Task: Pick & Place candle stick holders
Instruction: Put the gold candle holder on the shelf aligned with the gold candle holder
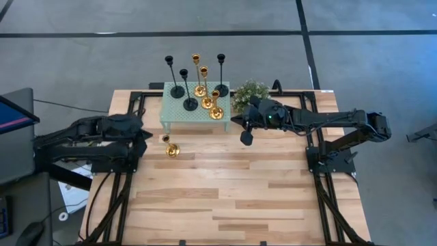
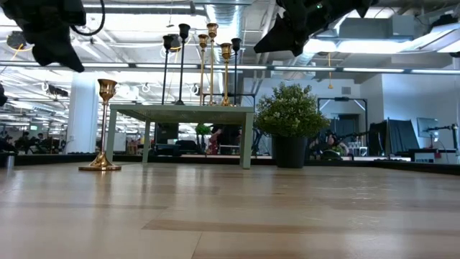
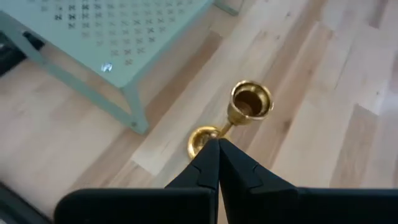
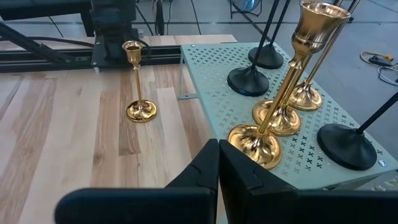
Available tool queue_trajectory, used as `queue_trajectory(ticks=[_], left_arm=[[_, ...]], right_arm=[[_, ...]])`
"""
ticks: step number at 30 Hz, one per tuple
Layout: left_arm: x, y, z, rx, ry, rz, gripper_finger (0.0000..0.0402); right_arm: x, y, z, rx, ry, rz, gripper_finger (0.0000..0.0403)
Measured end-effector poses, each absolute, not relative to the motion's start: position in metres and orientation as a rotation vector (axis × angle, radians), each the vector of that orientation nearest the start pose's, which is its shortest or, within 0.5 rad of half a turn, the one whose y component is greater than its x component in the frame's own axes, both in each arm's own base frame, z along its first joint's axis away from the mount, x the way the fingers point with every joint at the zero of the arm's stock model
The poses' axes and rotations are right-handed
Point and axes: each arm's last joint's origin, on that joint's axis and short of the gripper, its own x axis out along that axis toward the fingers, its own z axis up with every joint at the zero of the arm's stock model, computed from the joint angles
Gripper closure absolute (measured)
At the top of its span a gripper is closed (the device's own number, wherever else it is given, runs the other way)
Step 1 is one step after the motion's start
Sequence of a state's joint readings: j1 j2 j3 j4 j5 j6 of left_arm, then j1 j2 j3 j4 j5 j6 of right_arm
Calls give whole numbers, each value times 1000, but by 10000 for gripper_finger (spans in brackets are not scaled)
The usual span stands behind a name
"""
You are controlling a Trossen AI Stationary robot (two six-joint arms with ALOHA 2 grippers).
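Left gripper [image 1: 145,142], fingers pressed together and empty, hangs above the tabletop beside 1 gold holder [image 1: 171,148] standing upright on the wood tabletop [image 1: 225,198]. Right gripper [image 1: 246,137], likewise closed and empty, hovers just beside the mint table [image 1: 172,117], which carries 6 holders [image 1: 202,87]: 3 black, 3 gold. By my judgement, 6 are placed and 1 remains.

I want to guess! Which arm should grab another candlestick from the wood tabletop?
Probably the left. The right claw hovers just off the green table, near the gold holders. The left claw sits by the gold holder on the wood tabletop.
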State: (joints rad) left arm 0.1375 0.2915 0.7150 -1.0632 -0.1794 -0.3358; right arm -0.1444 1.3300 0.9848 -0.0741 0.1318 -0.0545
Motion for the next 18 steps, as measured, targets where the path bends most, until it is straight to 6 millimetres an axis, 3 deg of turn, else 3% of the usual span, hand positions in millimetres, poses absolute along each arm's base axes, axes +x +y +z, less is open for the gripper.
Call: queue_trajectory(ticks=[9,18], left_arm=[[47,10,276,-313,631,350,399],[69,11,271,-271,776,278,391]], right_arm=[[293,-46,295,-48,420,-262,403],[293,-46,295,-48,420,-261,403]])
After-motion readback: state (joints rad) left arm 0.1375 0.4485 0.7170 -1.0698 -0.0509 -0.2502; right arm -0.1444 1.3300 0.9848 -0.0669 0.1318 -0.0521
